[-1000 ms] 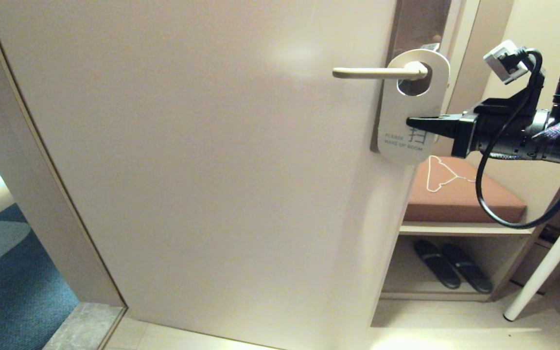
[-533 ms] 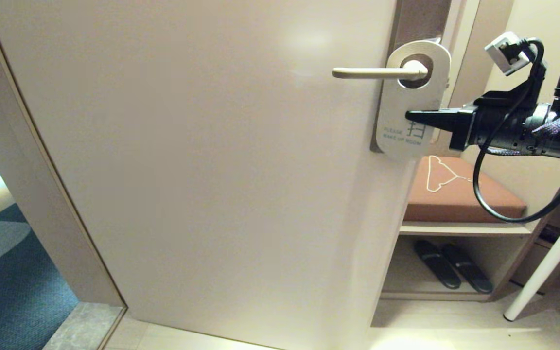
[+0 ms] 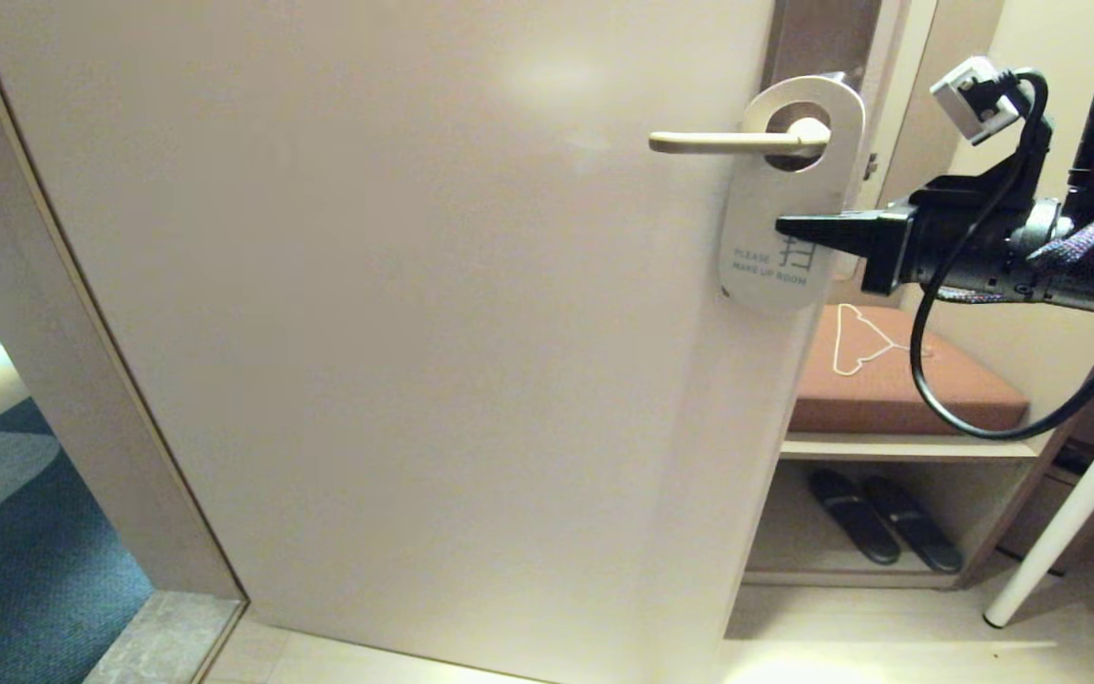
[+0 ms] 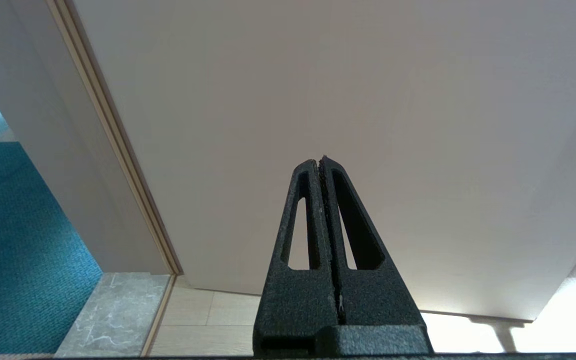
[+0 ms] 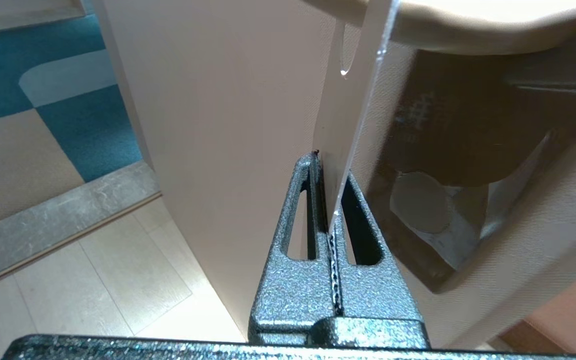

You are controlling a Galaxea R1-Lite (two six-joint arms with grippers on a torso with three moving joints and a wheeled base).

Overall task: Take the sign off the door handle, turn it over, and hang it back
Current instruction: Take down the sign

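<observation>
Lettering on the sign [image 3: 773,214] is facing me: "PLEASE MAKE UP ROOM" under a Chinese character. The sign is hanging by its oval hole on the door handle [image 3: 732,142], near the door's [image 3: 395,313] right edge. My right gripper [image 3: 784,227] is pinching it mid-height; my right wrist view is showing the card edge-on between clamped fingers [image 5: 313,200]. My left gripper [image 4: 322,162] is sitting clenched and empty, facing the door.
</observation>
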